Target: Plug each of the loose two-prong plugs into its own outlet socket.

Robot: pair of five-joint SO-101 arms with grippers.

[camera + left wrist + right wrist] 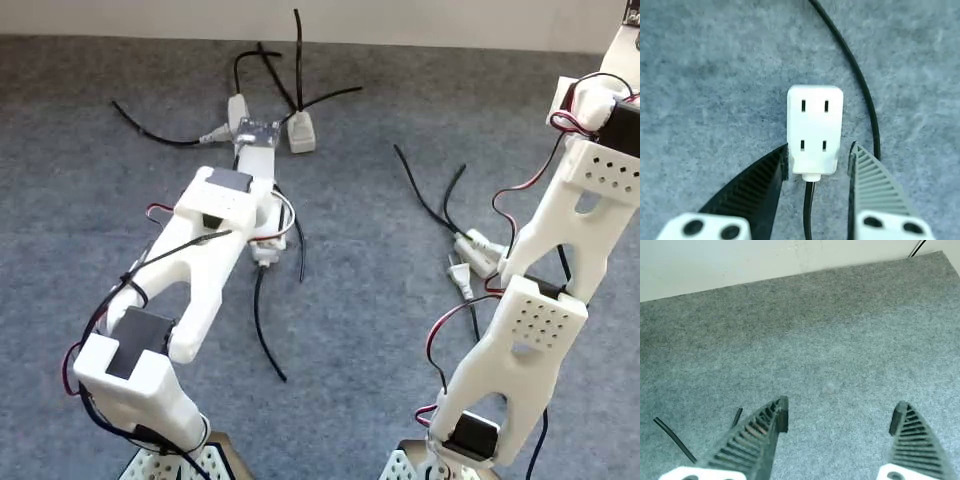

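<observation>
Straddling the cord end of the white outlet socket, the left tool stands spread, the socket's long axis pointing straight away. The right tool, also spread, hangs well apart from it.

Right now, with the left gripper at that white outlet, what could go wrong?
The left gripper is open, its fingers flanking only the cord end of the outlet; closing there might let it pivot or slip. A black cable runs close beside one finger and could get snagged.
</observation>
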